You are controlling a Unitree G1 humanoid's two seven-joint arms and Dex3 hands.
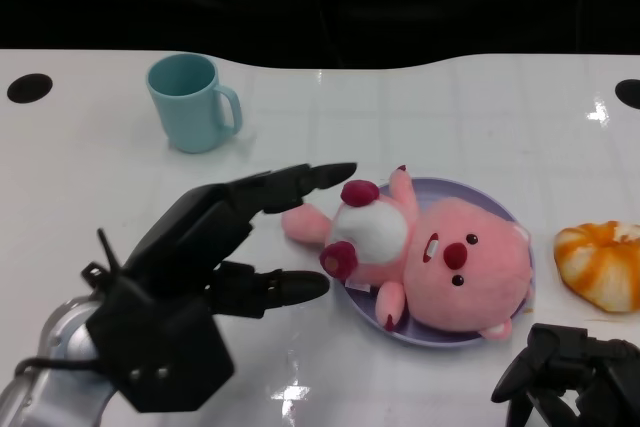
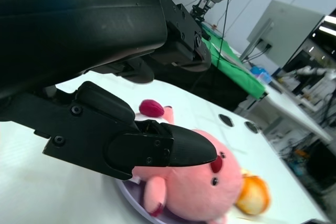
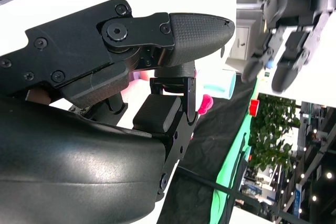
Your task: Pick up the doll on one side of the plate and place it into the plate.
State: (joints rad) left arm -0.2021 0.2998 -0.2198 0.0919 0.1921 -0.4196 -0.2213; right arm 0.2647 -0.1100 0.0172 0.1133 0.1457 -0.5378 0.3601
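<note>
The pink plush doll [image 1: 440,262] lies in the lavender round plate [image 1: 500,209] at centre-right; the left hand [image 1: 215,247] beside it is spread and empty, and the right hand [image 1: 570,372] at the lower right is curled on nothing.

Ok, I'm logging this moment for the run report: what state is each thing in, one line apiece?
doll: lying on the plate, both legs, the tail and one arm over the rim, free of both hands.
plate: flat on the table, holding the doll.
mug: upright, handle toward the plate, apart from everything.
bread: on the table beside the plate.
left hand: holding nothing, fingers spread near the doll.
right hand: curled in, holding nothing.
</note>
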